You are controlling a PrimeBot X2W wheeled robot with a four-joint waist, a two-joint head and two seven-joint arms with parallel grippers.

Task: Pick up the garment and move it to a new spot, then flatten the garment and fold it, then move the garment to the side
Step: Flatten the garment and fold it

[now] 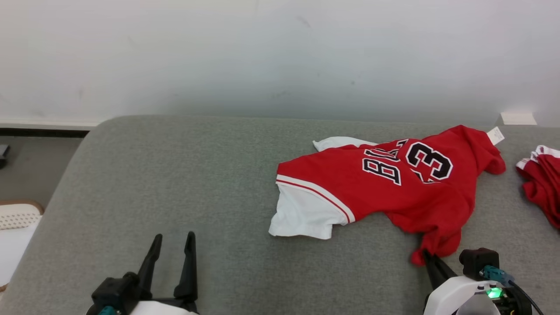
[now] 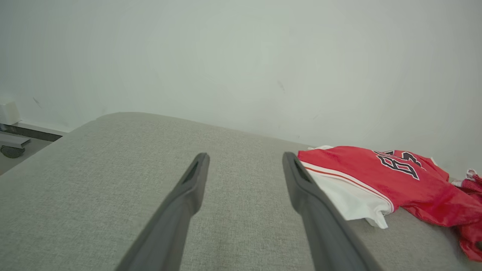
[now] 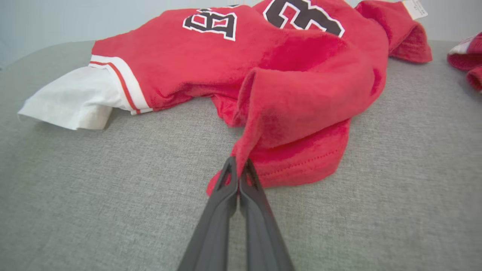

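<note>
The garment [image 1: 385, 183] is a red jersey with white sleeves and black lettering, lying crumpled on the right half of a grey cushion [image 1: 175, 183]. My right gripper [image 1: 426, 256] is shut on its near red hem. In the right wrist view the closed fingertips [image 3: 238, 169] pinch a fold of the garment [image 3: 286, 75] that rises slightly off the cushion. My left gripper [image 1: 173, 240] stands open over bare cushion at the lower left, well apart from the jersey. The left wrist view shows the left gripper [image 2: 244, 160] with its fingers spread and the garment [image 2: 380, 177] off to the right.
A second red and white garment [image 1: 542, 179] lies at the cushion's right edge. A pale wall [image 1: 280, 52] runs behind the cushion. The cushion's left edge drops to the floor [image 1: 30, 166], where a white object [image 1: 17, 218] sits. Bare cushion spreads left of the jersey.
</note>
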